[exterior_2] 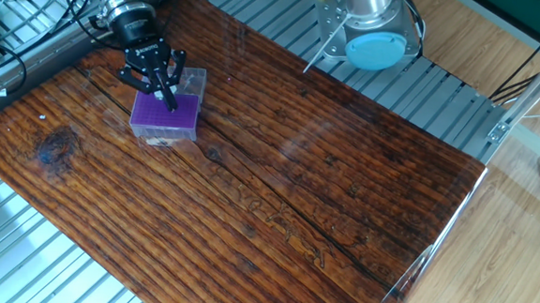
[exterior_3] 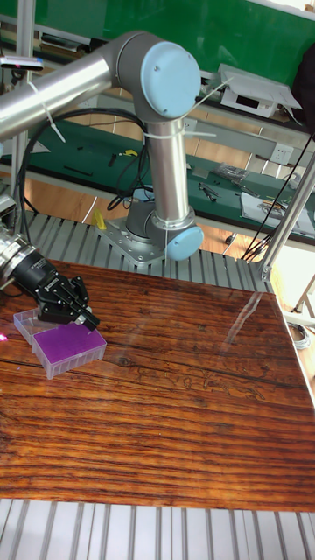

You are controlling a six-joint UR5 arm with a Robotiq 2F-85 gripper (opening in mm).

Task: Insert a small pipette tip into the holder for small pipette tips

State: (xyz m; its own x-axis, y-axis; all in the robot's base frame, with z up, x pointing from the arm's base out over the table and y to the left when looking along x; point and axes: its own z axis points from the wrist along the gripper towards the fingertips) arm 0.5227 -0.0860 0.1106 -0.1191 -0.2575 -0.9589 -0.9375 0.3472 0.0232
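Observation:
The holder for small pipette tips point(exterior_2: 164, 119) is a small clear box with a purple top, standing at the far left of the wooden board; the tall fixed view shows the holder point(exterior_3: 68, 343) too. My gripper point(exterior_2: 169, 100) hangs just above the holder's back edge, its black fingers drawn together and reaching nearly level over the purple grid. In the tall fixed view the gripper point(exterior_3: 90, 324) sits over the holder's upper right corner. The small pipette tip is too small to make out between the fingertips.
A clear lid or tray part point(exterior_2: 195, 79) lies against the holder's far side. The arm's base point(exterior_2: 378, 43) stands behind the board on the slatted metal table. Cables point(exterior_2: 3, 55) run along the far left. The board's right edge point(exterior_2: 453, 228) drops off to the floor.

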